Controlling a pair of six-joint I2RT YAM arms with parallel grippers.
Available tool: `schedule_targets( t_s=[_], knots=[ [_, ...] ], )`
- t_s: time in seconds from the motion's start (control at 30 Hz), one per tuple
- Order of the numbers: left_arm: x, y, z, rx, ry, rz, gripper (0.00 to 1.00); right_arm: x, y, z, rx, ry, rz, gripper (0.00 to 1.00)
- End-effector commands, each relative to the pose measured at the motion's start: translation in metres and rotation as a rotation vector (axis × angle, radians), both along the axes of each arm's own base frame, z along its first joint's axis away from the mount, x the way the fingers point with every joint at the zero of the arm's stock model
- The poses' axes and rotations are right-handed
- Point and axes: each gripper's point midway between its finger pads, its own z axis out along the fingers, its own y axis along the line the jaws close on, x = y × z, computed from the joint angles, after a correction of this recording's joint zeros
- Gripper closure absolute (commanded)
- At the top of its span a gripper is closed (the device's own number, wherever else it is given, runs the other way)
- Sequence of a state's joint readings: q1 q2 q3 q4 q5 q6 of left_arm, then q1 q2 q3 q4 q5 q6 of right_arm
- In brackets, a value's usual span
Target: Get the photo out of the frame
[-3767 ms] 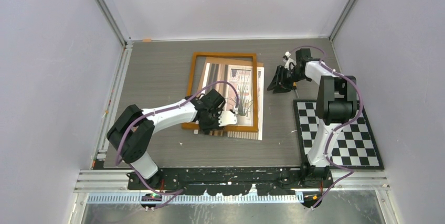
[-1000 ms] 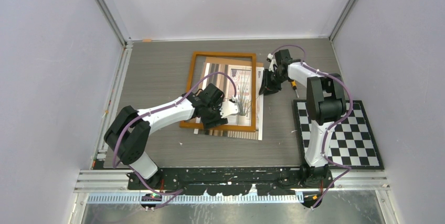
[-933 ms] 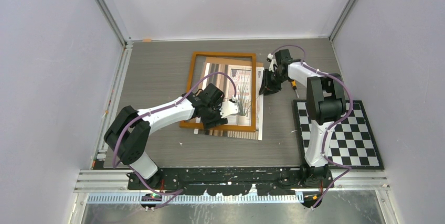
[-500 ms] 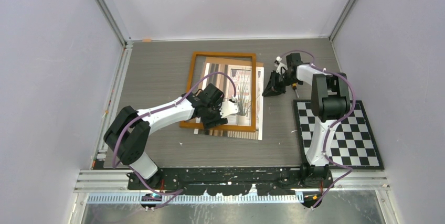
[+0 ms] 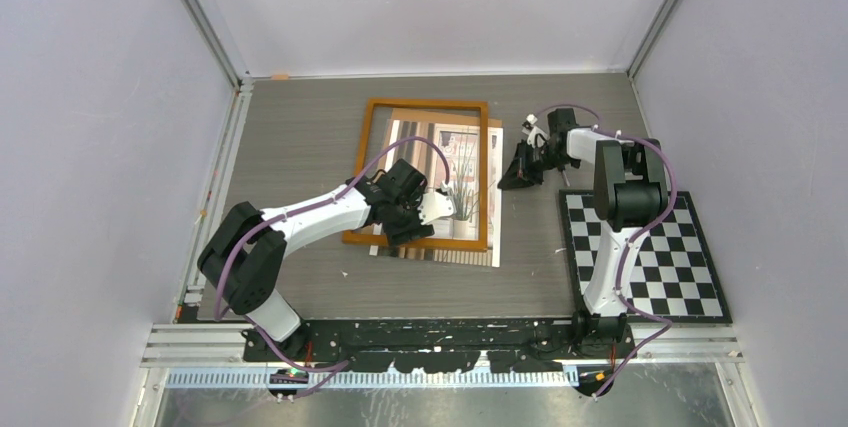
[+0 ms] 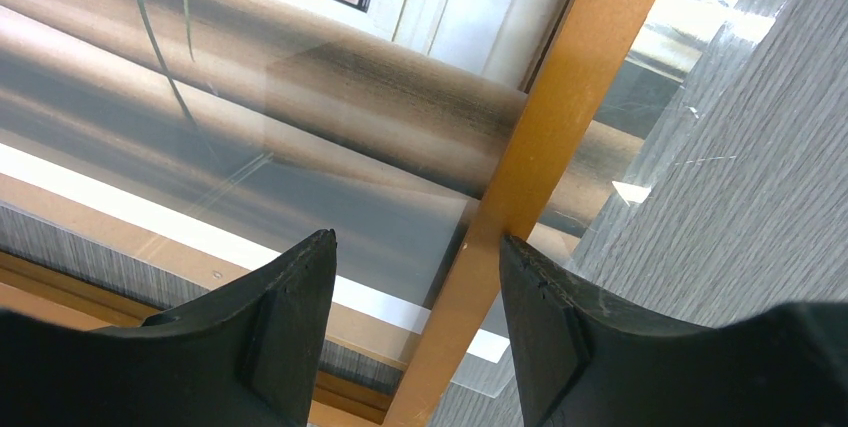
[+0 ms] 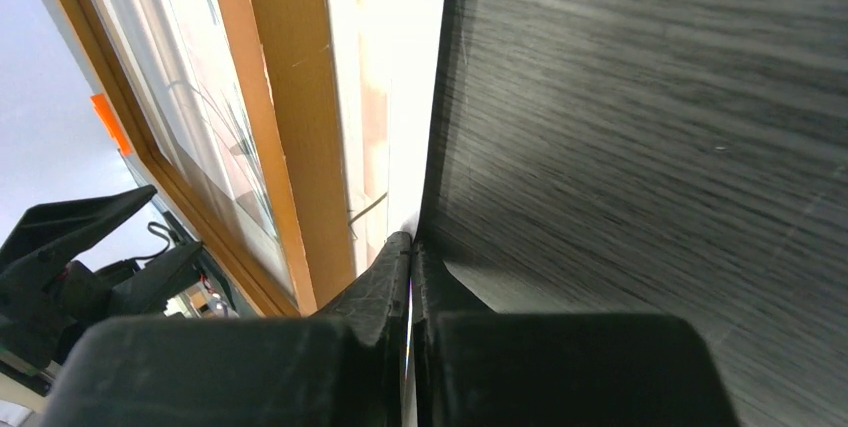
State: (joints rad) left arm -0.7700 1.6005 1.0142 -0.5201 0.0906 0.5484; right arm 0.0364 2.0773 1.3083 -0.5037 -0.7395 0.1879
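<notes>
Frame (image 5: 428, 104): lies flat at the middle of the desk (image 5: 300, 137), glossy front up. It has a thin orange-brown border.
Photo (image 5: 455, 255): lies under the frame and sits slightly askew to it. The window, brown curtains and spiky plant show through the glass. A pale strip sticks out past the frame's right bar, and a striped band sticks out past its near bar.
Left gripper (image 5: 437, 211): over the near left part of the frame, with the arm reaching in from the left. Its 2 fingers are spread with nothing held between them.
Left wrist view: the 2 dark fingertips sit on either side of one orange bar (image 6: 540, 147). One is over the glass and the other is on the desk side of the bar. I cannot tell whether they touch the frame.
Right gripper (image 5: 506, 183): low on the desk, just right of the frame, at the photo's protruding right edge.
Right wrist view: the fingers are pressed together (image 7: 410, 242). The thin bright edge of the photo runs straight into the seam between them, so they pinch that edge. The frame's bar (image 7: 290, 147) lies just beyond, and bare desk is on the other side.
Mat (image 5: 650, 257): black-and-white checks, flat at the near right of the desk, apart from the frame.
</notes>
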Motion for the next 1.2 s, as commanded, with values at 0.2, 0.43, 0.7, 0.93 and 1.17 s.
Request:
schedule_targets(
  t_s=[0.2, 0.43, 0.7, 0.93, 1.17],
  knots=[
    [0.003, -0.005, -0.008, -0.023, 0.004, 0.013, 0.37, -0.003, 0.013, 0.027, 0.069, -0.059, 0.019, 0.99],
    [0.003, -0.005, -0.008, -0.023, 0.007, 0.015, 0.37, -0.003, 0.016, 0.034, 0.100, -0.079, 0.021, 0.99],
    [0.004, -0.007, -0.009, -0.026, 0.010, 0.015, 0.37, -0.004, 0.017, 0.033, 0.100, -0.069, 0.016, 0.98],
    [0.004, -0.007, -0.010, -0.028, 0.012, 0.014, 0.37, -0.016, 0.014, 0.008, 0.070, 0.008, 0.024, 0.86],
    [0.004, -0.009, -0.010, -0.032, 0.016, 0.016, 0.37, -0.020, 0.016, -0.005, 0.083, 0.047, 0.034, 0.84]
  ],
)
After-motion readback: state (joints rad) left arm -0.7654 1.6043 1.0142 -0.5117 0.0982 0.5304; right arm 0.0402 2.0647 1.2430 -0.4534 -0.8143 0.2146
